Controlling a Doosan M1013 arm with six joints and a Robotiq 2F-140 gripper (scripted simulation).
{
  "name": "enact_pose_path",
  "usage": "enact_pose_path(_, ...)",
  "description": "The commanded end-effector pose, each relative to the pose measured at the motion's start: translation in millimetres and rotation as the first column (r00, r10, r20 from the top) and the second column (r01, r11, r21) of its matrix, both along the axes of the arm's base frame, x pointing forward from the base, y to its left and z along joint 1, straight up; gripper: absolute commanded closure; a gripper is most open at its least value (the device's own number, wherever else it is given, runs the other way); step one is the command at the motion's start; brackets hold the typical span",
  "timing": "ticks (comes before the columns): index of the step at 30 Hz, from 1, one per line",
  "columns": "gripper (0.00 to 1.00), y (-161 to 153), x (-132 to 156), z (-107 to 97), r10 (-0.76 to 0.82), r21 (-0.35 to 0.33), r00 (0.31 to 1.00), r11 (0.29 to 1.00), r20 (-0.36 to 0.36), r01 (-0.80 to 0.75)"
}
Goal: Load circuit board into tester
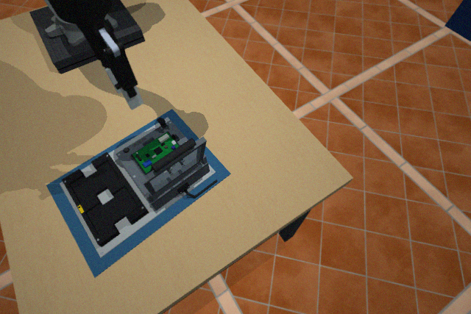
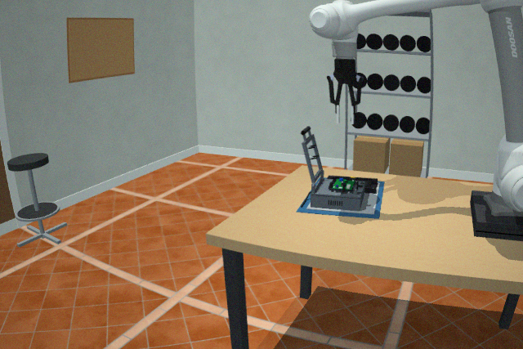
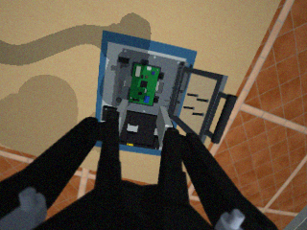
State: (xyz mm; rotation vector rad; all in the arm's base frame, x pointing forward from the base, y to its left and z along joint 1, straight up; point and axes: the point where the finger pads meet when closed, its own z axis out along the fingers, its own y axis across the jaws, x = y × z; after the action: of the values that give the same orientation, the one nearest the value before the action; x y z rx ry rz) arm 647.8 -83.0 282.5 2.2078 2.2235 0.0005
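Wrist view, and the claw (image 1: pixel 131 101) (image 2: pixel 344 116) (image 3: pixel 142 111) hangs partly open, nothing gripped, while the green circuit board (image 1: pixel 155 151) (image 2: pixel 342 185) (image 3: pixel 144 84) sits in the tester (image 1: pixel 132 177) (image 2: pixel 337 201) (image 3: pixel 126 90), lid (image 1: pixel 176 168) (image 2: pixel 311 154) (image 3: pixel 214 104) up!

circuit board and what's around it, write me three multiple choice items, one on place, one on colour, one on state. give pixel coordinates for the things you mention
1. Where is the circuit board?
A in a tray pocket
B in the tester
C between the fingers

2. What colour is the mat under tray and tester?
A blue
B red
C green

3. How does the lid stand?
A latched shut
B taken off
C raised open

1 B: the circuit board (image 1: pixel 155 151) (image 2: pixel 342 185) (image 3: pixel 144 84) lies in the tester (image 1: pixel 129 164) (image 2: pixel 337 203) (image 3: pixel 169 58).
2 A: the mat (image 1: pixel 72 232) (image 2: pixel 305 208) (image 3: pixel 184 54) shows a blue border.
3 C: the lid (image 1: pixel 203 151) (image 2: pixel 306 150) (image 3: pixel 220 87) rises from the tester's edge, clear of the circuit board.
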Motion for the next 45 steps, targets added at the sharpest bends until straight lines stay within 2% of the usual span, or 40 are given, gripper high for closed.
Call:
enact_pose_path(1,0.7,0,2,0,0.0,0.0,1.0,1.0,0.0,0.0)
enact_pose_path(8,0.7,0,21,0,0.0,0.0,1.0,1.0,0.0,0.0)
enact_pose_path(15,0.7,0,58,0,0.0,0.0,1.0,1.0,0.0,0.0)
enact_pose_path(17,0.7,0,58,0,0.0,0.0,1.0,1.0,0.0,0.0)
enact_pose_path(31,0.7,1,132,1,0.0,0.0,1.0,1.0,0.0,0.0)
enact_pose_path(45,0.7,1,146,1,0.0,0.0,1.0,1.0,0.0,0.0)
